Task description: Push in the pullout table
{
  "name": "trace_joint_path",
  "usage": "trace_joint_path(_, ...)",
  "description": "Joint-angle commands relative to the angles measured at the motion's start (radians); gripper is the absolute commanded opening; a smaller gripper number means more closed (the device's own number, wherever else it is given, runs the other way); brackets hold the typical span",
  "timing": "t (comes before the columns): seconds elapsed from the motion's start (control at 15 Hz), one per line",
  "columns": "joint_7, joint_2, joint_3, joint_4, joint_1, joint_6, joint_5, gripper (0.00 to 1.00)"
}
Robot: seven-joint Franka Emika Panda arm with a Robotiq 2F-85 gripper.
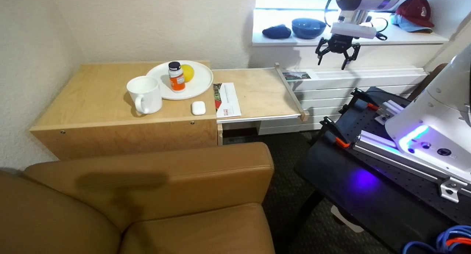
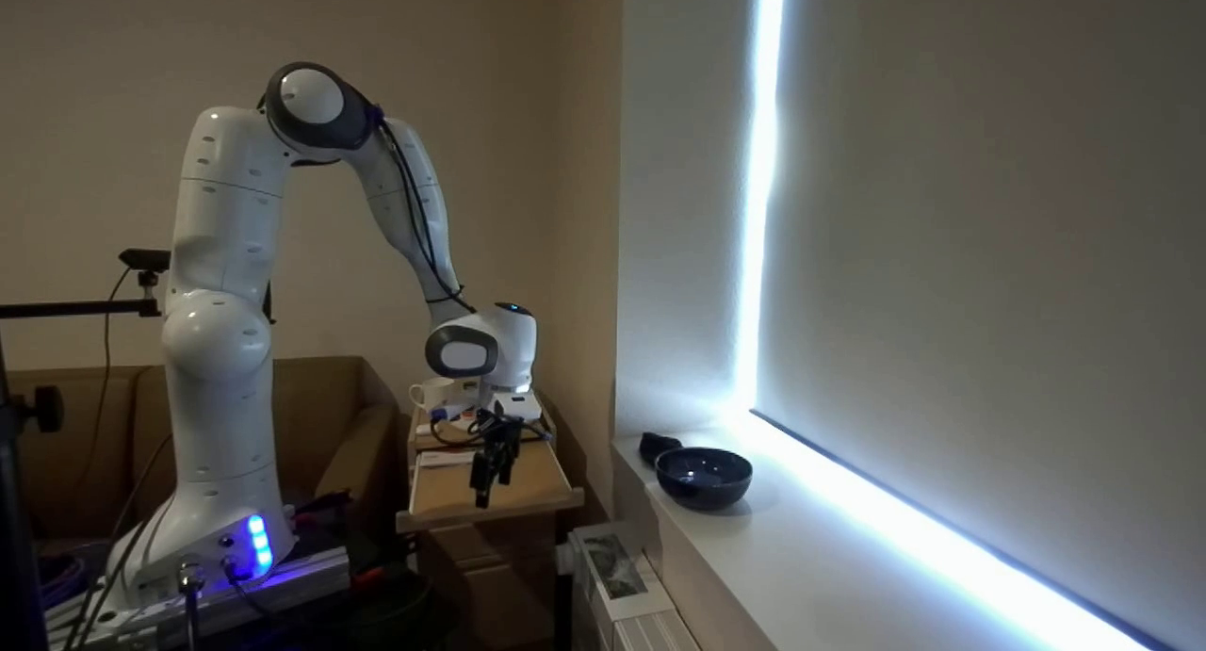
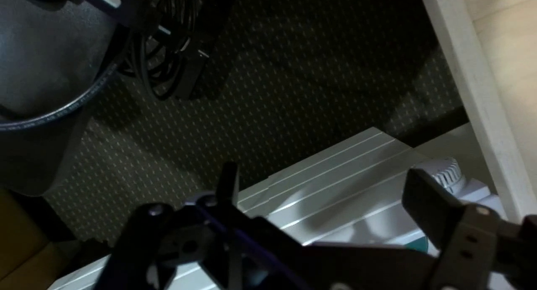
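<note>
The pullout table [image 1: 259, 94] is a thin light wood board that extends from the side of the tan cabinet [image 1: 106, 75]. A raised wooden strip runs along its outer end. The board also shows in an exterior view [image 2: 532, 477] and at the right edge of the wrist view [image 3: 507, 38]. My gripper [image 1: 331, 65] is open and empty. It hangs pointing down, beyond the board's outer end and apart from it. In the wrist view the spread fingers [image 3: 321, 176] have the radiator and floor behind them, and the end strip lies to the right.
A white envelope [image 1: 229, 99] lies on the board near the cabinet. A plate [image 1: 200, 81] with a bottle and yellow fruit, a mug [image 1: 145, 96] and a white case stand on the cabinet. A radiator [image 1: 353, 77], a windowsill with a bowl [image 1: 308, 28] and a sofa [image 1: 165, 165] are nearby.
</note>
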Motion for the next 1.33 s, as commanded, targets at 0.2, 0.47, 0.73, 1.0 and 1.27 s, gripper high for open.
trace_joint_path(0.2,0.108,0.305,0.085,0.112,0.047,0.208,0.187,1.00)
trace_joint_path(0.47,0.138,0.453,0.164,0.212,0.021,0.267,0.264,1.00)
trace_joint_path(0.73,0.135,0.468,0.147,0.220,0.054,0.256,0.261,1.00)
trace_joint_path(1.0,0.148,0.505,0.152,0.255,0.053,0.259,0.270,1.00)
trace_joint_path(1.27,0.183,0.561,0.198,0.313,0.063,0.284,0.300,1.00)
